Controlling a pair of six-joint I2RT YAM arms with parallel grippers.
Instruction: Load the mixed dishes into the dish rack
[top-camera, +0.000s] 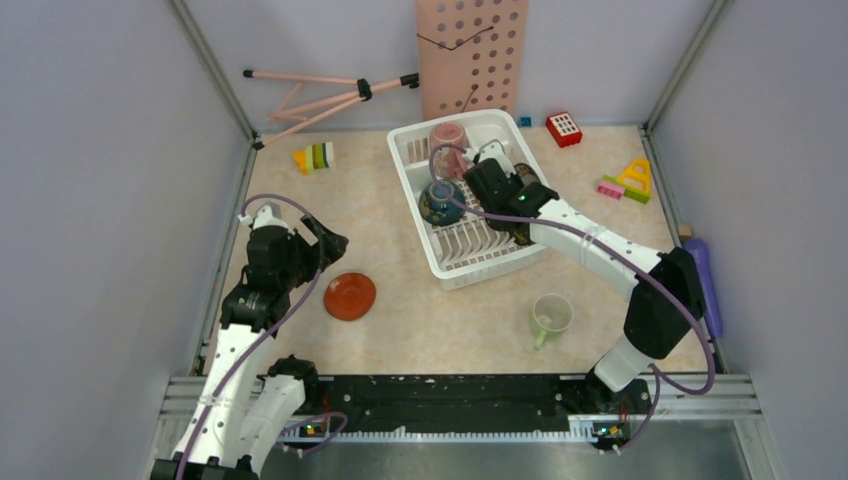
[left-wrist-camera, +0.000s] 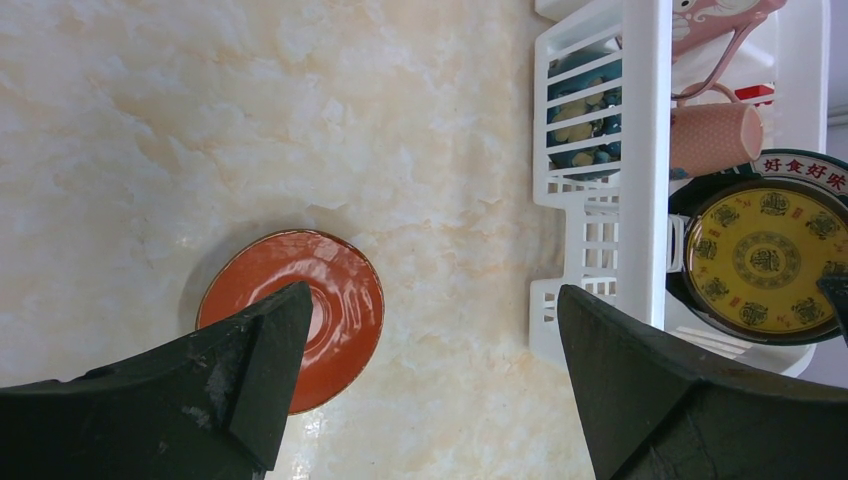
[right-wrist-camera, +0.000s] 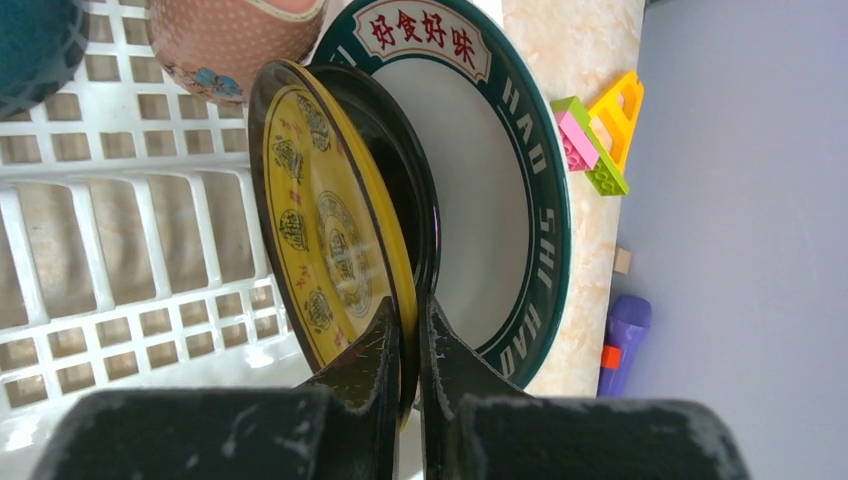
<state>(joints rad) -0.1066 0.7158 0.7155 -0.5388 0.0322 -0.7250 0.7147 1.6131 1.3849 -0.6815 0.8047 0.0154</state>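
The white dish rack holds a pink mug and a blue bowl. Inside it, my right gripper is shut on the rim of a black plate with a yellow patterned face, held on edge. Just behind it leans the white plate with a lettered rim. An orange-red saucer lies on the table left of the rack. My left gripper hangs open above the table, one finger over the saucer. A pale green mug stands in front of the rack.
Toy blocks sit at the back left, back right and right. A purple bottle lies along the right wall. A pink pegboard and a folded tripod lean at the back.
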